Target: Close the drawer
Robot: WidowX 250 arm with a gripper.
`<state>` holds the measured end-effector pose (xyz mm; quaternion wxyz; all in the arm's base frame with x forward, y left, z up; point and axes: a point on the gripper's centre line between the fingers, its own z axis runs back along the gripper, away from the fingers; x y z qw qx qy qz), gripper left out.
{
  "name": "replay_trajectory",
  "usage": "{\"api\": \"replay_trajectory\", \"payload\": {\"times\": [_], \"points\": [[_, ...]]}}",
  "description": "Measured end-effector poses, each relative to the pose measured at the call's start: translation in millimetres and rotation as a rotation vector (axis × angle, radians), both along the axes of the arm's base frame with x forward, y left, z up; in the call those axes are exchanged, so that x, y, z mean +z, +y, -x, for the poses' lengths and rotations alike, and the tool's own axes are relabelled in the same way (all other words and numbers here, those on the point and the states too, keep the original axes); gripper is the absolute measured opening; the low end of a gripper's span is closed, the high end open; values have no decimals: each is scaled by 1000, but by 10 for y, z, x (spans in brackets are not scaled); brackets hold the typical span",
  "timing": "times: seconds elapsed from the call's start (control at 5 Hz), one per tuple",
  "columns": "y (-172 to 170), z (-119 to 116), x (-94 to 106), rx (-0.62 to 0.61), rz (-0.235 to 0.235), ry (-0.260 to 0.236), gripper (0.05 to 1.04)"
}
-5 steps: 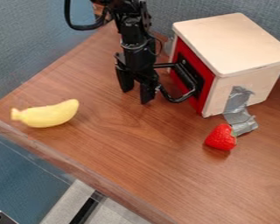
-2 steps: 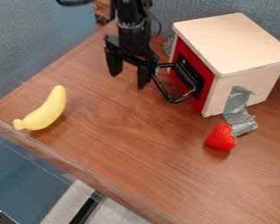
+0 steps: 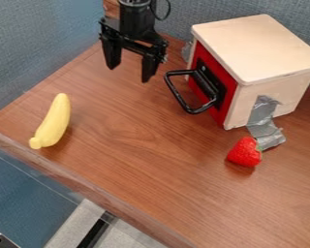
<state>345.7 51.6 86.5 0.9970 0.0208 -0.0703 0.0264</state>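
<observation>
Now, end effector (image 3: 128, 74) farther from handle (image 3: 177, 95)

Slanted view from above table (image 3: 164, 160)

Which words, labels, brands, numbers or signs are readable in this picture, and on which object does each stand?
No readable text: none on the pale wooden box, its red front panel, the yellow banana or the red strawberry.
Any print on the black gripper would be too small to read.
</observation>
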Motion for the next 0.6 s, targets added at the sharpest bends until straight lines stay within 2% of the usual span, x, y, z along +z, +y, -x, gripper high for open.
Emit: {"api": "replay_trajectory", "payload": {"times": [0.2, 0.4, 0.6], "points": [[35, 81, 46, -29, -33, 4, 999], [55, 185, 122, -50, -22, 1, 999], [32, 260, 240, -70, 8, 7, 999]]}}
